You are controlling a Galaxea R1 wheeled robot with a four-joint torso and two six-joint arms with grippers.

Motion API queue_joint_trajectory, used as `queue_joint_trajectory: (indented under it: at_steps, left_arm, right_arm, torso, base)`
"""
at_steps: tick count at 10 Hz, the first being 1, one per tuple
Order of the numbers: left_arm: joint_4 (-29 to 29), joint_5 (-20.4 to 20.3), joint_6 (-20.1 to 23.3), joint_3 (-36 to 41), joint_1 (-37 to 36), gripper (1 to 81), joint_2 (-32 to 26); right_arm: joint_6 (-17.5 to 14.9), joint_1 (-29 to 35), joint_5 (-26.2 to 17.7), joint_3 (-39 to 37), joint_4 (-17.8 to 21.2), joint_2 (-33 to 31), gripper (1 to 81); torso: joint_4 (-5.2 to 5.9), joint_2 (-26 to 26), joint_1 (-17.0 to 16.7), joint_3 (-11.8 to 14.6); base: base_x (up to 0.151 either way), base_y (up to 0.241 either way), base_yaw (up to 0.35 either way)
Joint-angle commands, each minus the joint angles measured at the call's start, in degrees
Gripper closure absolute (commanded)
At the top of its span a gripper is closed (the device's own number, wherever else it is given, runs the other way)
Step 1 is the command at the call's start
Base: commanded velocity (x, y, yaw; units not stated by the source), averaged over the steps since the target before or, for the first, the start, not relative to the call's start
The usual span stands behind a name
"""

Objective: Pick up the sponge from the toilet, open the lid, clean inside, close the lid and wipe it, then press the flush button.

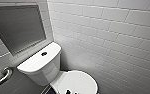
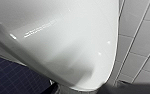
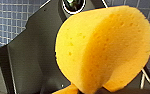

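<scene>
The white toilet [image 1: 41, 67] stands in a tiled corner. Its flush button [image 1: 44, 53] is a small dark round in the middle of the cistern top. The oval lid [image 1: 77, 81] lies shut over the bowl. The orange-yellow sponge [image 3: 103, 47] is bent double and pinched in my right gripper [image 3: 91, 90], over dark blue floor tiles. In the left wrist view a glossy white curved face of the toilet [image 2: 66, 37] is very close; nothing shows held in the left gripper. Small dark shapes [image 1: 69, 92] sit over the lid's near edge; I cannot tell what they are.
White brick wall tiles [image 1: 116, 37] run close along the toilet's right side and behind it. A metal grab bar [image 1: 2, 77] is fixed to the wall at the left, under a framed grey panel [image 1: 16, 25]. Dark blue floor tiles [image 2: 13, 77] lie beside the bowl.
</scene>
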Motion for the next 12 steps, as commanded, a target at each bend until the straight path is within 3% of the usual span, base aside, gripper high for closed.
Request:
queue_joint_trajectory:
  at_steps: [1,6,12]
  left_arm:
    - [2.78,-5.17,0.91,4.39,-9.21,1.0,-0.74]
    - [2.43,-13.24,-1.47,11.50,-8.33,1.0,-8.11]
    - [2.43,-19.93,-2.87,16.26,-6.48,1.0,-15.41]
  right_arm:
    - [-0.19,0.22,-4.17,0.80,-0.79,-1.63,81.1]
    - [-0.19,0.22,-4.17,0.89,-0.79,-1.63,81.1]
    - [-0.10,0.30,-4.17,0.89,-0.70,-1.63,81.1]
  torso:
    - [0.00,0.00,0.00,-0.06]
    - [0.00,-0.02,0.00,0.07]
    - [-0.02,-0.02,0.00,0.07]
  base:
    - [0.000,0.000,0.000]
    - [0.000,0.000,0.000]
    - [0.000,0.000,0.000]
